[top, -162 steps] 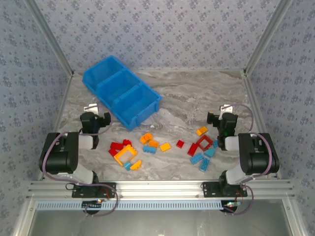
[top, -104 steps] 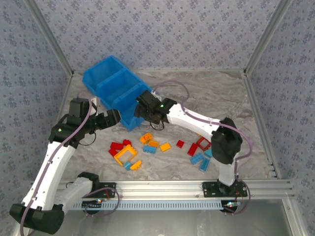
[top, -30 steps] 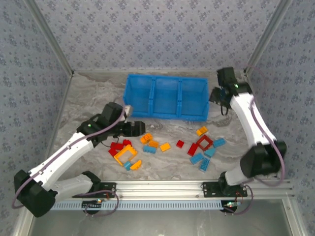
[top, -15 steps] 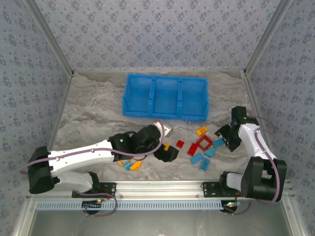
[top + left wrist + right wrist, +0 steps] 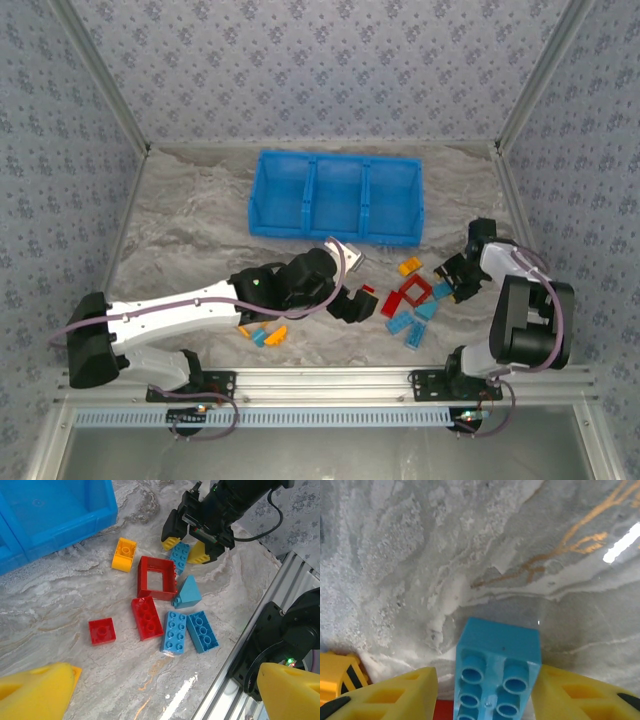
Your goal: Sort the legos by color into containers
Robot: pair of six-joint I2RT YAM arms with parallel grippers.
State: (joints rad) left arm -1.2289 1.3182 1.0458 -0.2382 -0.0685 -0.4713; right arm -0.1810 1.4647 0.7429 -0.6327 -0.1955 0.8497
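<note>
Light blue brick [image 5: 497,655]: near right edge of worktop [image 5: 190,220], directly under right gripper [image 5: 187,550]. Long axis runs between fingers, jaws span short width; whether clamped, cannot tell. Left gripper [image 5: 347,303]: spread wide, empty, over red bricks [image 5: 147,617] mid-front. Bin [image 5: 335,236]: far centre.

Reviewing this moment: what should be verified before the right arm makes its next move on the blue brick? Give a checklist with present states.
1. The light blue brick lies between the fingers of the right claw: ok.
2. The right claw has a firm grip on it: cannot tell.
3. The brick is free of the red frame beside it: cannot tell.
4. The left claw is open and apart from the right claw: ok.
5. The blue bin stands upright, compartments facing up: ok.
</note>
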